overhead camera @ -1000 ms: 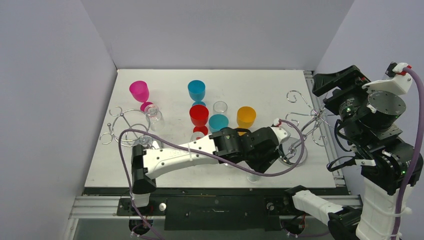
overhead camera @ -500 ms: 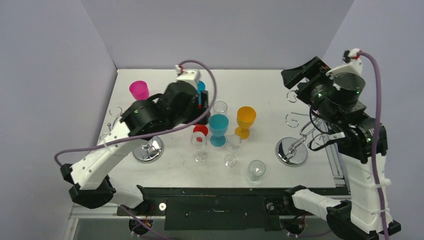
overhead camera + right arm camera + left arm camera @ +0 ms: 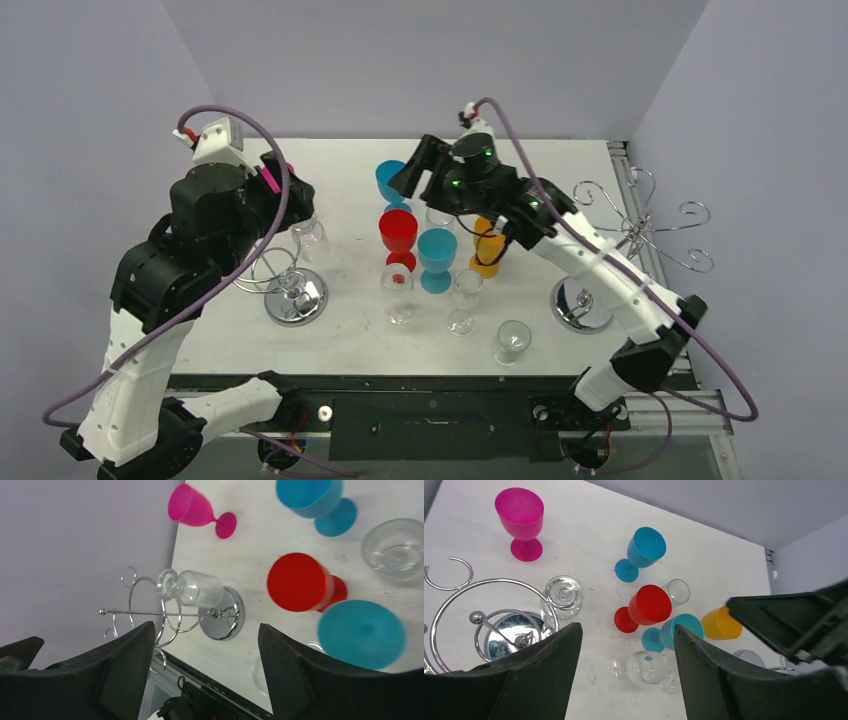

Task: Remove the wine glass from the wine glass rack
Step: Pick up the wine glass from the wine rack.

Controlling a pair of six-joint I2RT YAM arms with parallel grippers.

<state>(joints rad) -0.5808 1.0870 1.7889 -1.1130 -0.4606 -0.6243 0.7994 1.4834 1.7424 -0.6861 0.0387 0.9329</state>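
Plainly, the wine glass (image 3: pixel 310 238) hangs from a ring of the rack (image 3: pixel 268 262). It looks light, slippery and breakable, so the stem is probably the safest hold. The left gripper (image 3: pixel 625 630) gapes empty above the rack, and the right gripper (image 3: pixel 205 630) gapes empty well to the rack's side.

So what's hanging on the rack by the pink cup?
One clear glass hangs upside down on the rack. Other hooks in view are bare. The left arm hides some hooks.

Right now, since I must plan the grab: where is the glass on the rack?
Top view, left side: the glass hangs bowl-down on the left rack, just left of the red glass.
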